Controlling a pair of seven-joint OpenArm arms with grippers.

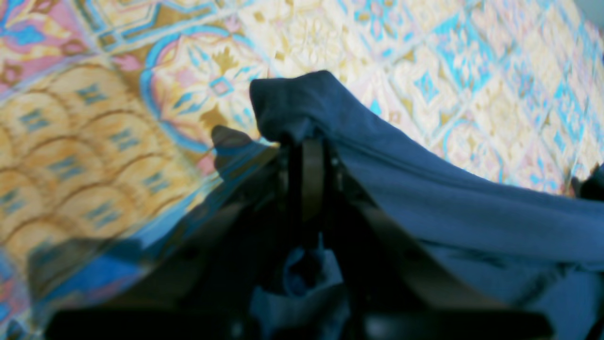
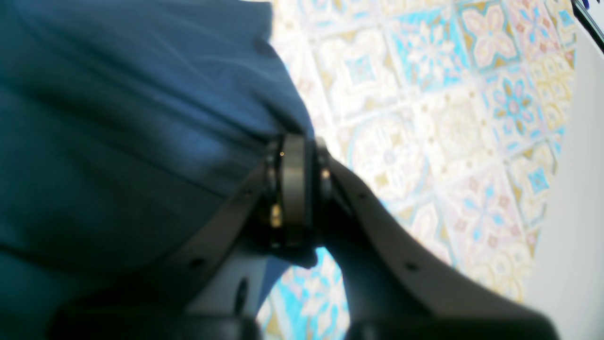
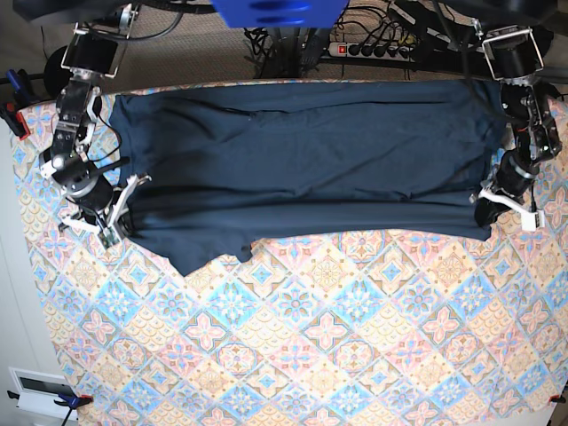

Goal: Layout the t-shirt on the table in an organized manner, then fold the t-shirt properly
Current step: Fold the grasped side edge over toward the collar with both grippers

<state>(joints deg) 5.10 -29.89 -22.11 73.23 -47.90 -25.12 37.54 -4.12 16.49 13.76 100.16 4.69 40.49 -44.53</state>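
Dark navy cloth t-shirt (image 3: 302, 169) is lying stretched across the far half of the pink-blue diamond-patterned table (image 3: 337, 346). Left gripper (image 1: 306, 141) and right gripper (image 2: 295, 141) are both clamping shut on its opposite edges.

Beyond the far edge, a brownish carpeted floor (image 3: 209, 40) shows, crossed by tangled black cables (image 3: 293, 40) and a white power strip with a red switch (image 3: 373, 49). A blurred bright blue object (image 3: 278, 11) hangs at top centre. Light is even and bright
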